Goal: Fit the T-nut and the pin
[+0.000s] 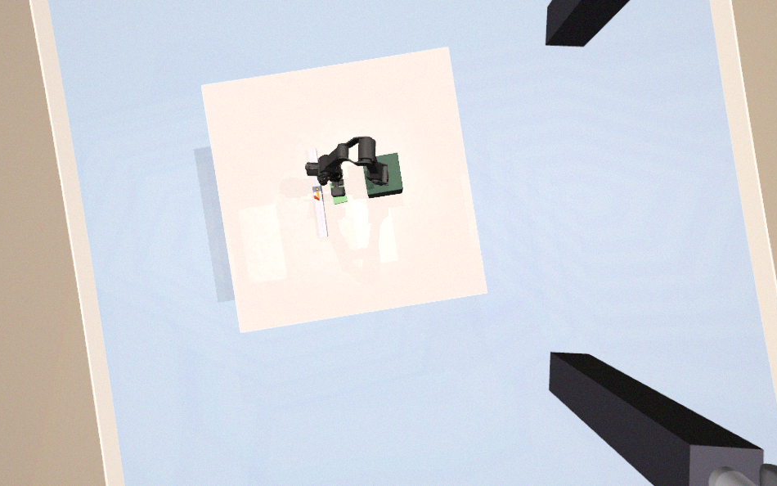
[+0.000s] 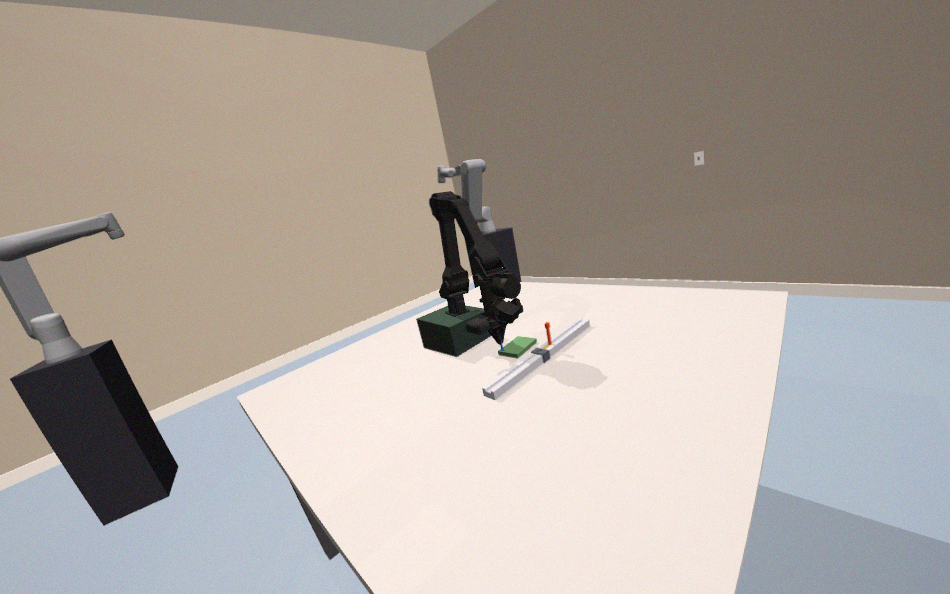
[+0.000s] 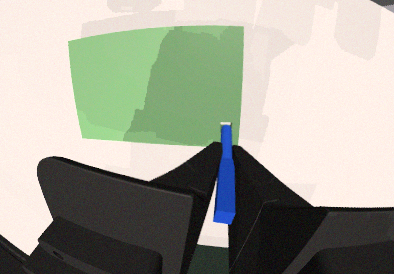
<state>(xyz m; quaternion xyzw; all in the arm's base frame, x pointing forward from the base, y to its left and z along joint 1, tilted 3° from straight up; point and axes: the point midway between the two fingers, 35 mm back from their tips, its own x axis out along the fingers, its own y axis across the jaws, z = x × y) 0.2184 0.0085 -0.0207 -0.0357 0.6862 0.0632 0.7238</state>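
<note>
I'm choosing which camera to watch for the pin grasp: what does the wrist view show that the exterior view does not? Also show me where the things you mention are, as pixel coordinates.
Only wrist: the blue pin (image 2: 501, 346) (image 3: 226, 183) clearly between the fingers of the closed gripper (image 2: 501, 342) (image 3: 225, 151), its full top exposed.

Only exterior: the upright orange handle (image 2: 548, 334), dark bracket (image 2: 540, 354) and most of the arm (image 2: 482, 251).

Both: pin, gripper, green tray (image 2: 518, 346) (image 3: 110, 88) and part of the dark green base block (image 2: 438, 336) (image 3: 210, 259).

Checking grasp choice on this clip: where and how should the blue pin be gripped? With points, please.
Best around the upper shank of the blue pin (image 2: 501, 346) (image 3: 225, 188), from above, fingers closing on opposite sides: it is slim and stands up at the corner of the green tray (image 2: 519, 345) (image 3: 120, 88).
</note>
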